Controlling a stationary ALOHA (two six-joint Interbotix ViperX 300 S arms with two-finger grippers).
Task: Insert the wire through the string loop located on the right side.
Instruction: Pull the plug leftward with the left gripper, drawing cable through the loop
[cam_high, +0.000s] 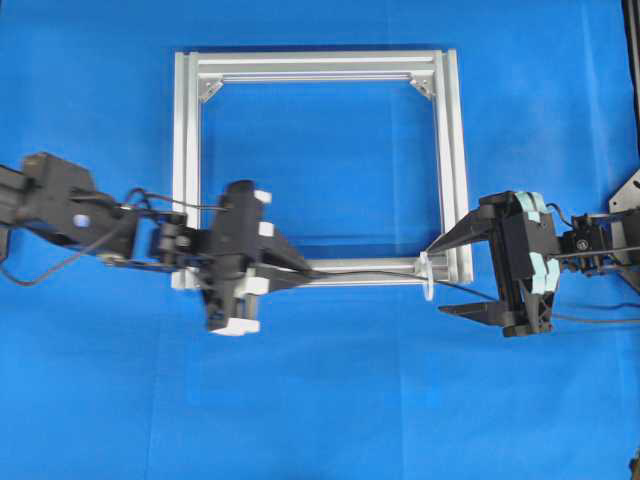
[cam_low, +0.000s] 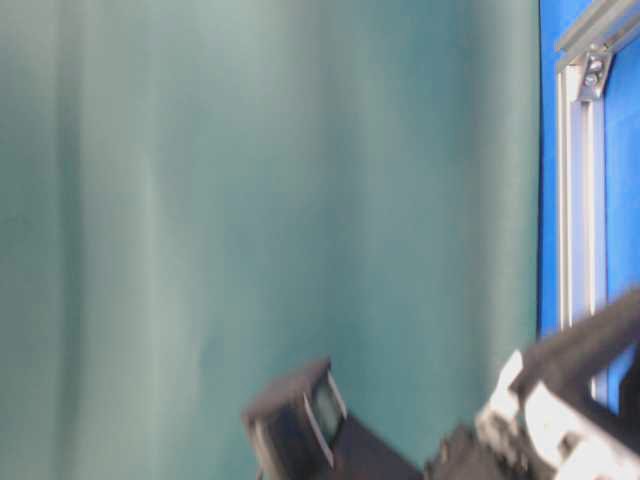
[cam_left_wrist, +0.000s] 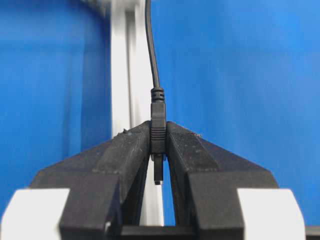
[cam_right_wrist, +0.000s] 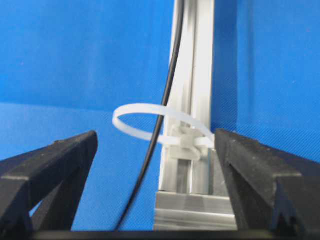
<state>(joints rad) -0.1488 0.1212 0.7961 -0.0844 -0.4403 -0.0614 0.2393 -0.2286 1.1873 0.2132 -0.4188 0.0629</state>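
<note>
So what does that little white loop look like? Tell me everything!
The string loop is a thin, whitish, plastic-looking band curled into an open ring. A small white clasp fastens it to the silver frame bar, and it sticks out sideways. The black wire already runs through it. The right pincer stands open around it, not touching.

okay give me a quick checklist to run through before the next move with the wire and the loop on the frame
1. Left gripper shut on the wire's plug: ok, both fingers clamp it.
2. Wire runs through the string loop: ok in the right wrist view, where the cable crosses inside the white band.
3. Right gripper open and off the wire: ok, the fingers stand wide on either side of the loop, touching neither.
4. Loop intact on the frame bar: ok, its head sits on the bar.
5. Wire free of snags along the lower bar: cannot tell, the left gripper hides part of it.
</note>
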